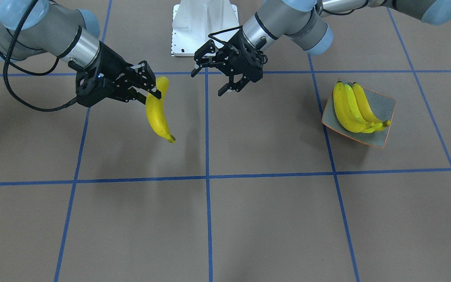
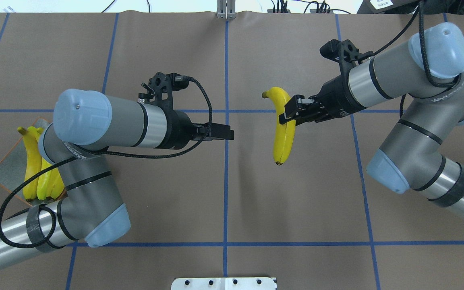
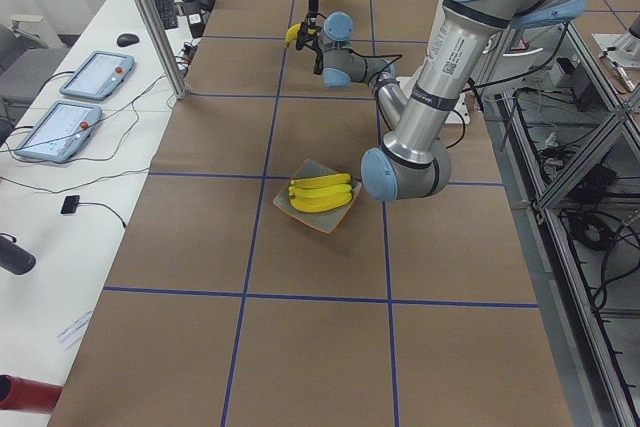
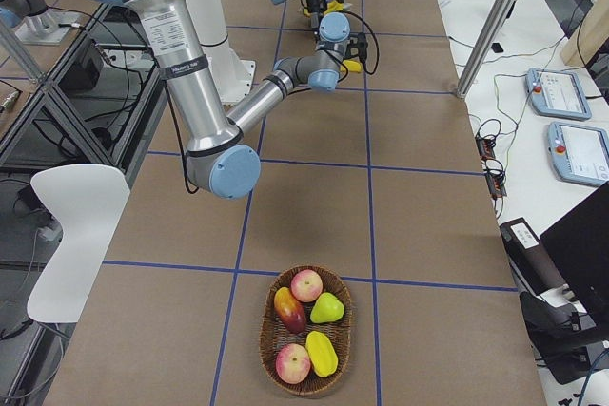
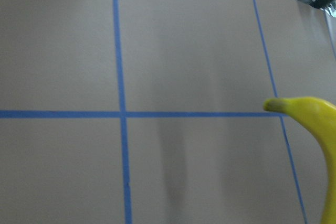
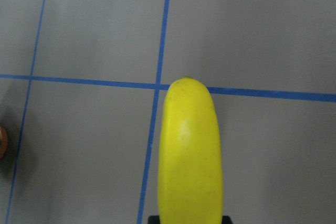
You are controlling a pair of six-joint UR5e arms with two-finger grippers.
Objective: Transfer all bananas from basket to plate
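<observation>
Bananas point(image 2: 32, 161), three together, lay side by side on the plate point(image 2: 6, 171) at the left end of the counter point(image 2: 224, 193). The left fingers point(image 1: 225, 89) hung spread wide and empty above the middle. To their right, the right fingers point(image 2: 290, 108) clamped a fourth banana point(image 2: 283, 137) near its upper end, clear of the counter.
</observation>
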